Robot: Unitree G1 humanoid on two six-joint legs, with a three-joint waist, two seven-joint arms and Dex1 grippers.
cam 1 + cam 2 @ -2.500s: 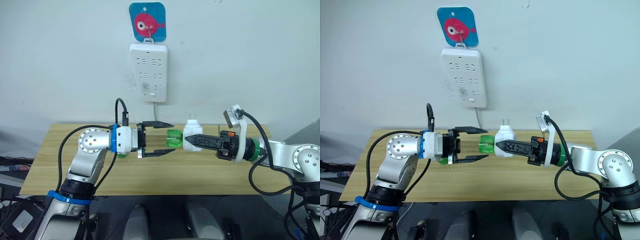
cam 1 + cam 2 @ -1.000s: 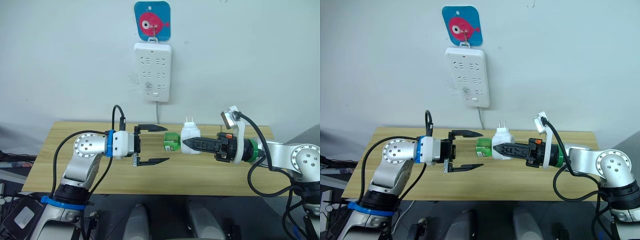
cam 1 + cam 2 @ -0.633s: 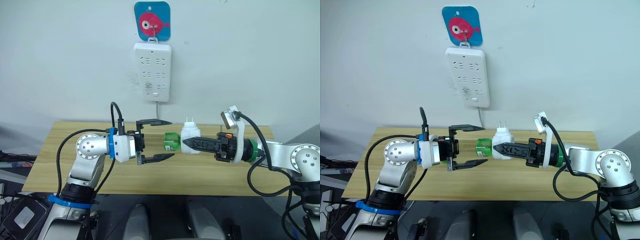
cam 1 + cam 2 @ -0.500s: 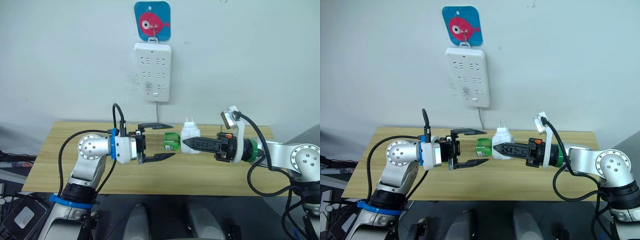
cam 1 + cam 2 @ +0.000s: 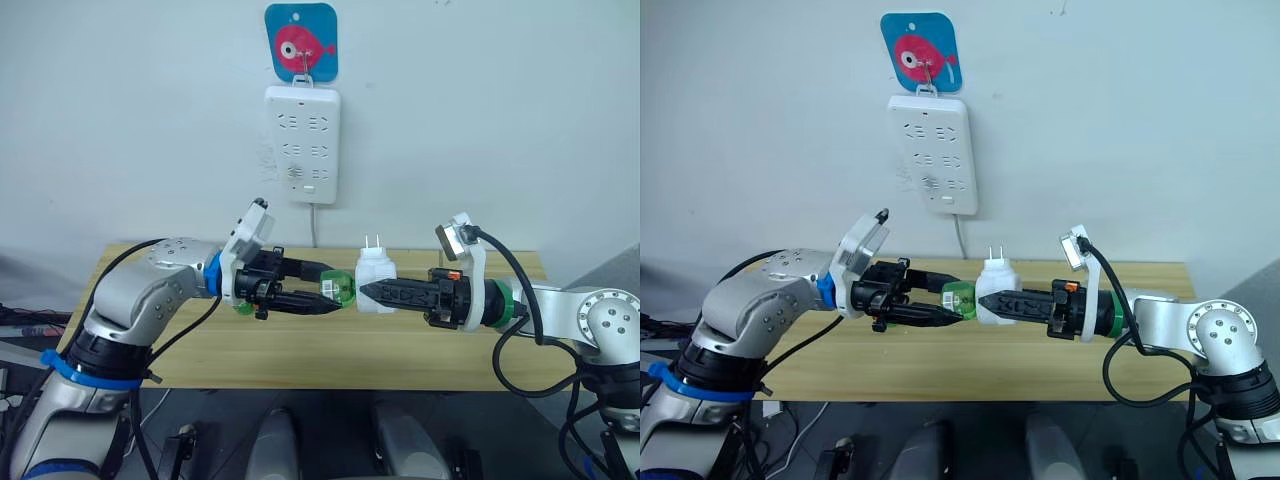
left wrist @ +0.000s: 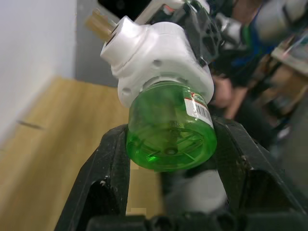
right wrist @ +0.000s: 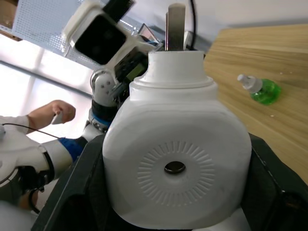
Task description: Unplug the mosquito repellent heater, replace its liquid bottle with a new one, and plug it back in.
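The second green bottle (image 5: 243,309) on the table is mostly hidden behind the left gripper (image 5: 322,290).

Mosquito repellent heater (image 5: 374,282): white plastic shell, metal prongs pale silver; a ring of fine radiating ribs around a dark centre hole on its face. Liquid bottle (image 5: 339,290) screwed into it: translucent bright green, small white label with a red and green mark. Second bottle (image 7: 258,89) standing on the table: same green, white cap. Left gripper (image 5: 318,287) and right gripper (image 5: 370,292): black fingers; right one carries an orange tab and a green ring behind. Left arm silver-grey with blue bands. Table (image 5: 300,355): light wood grain, yellowish. Power strip (image 5: 302,143) on the wall: white. Hook plate (image 5: 300,42) above it: blue, with a pink-red fish. Wall pale grey-white.
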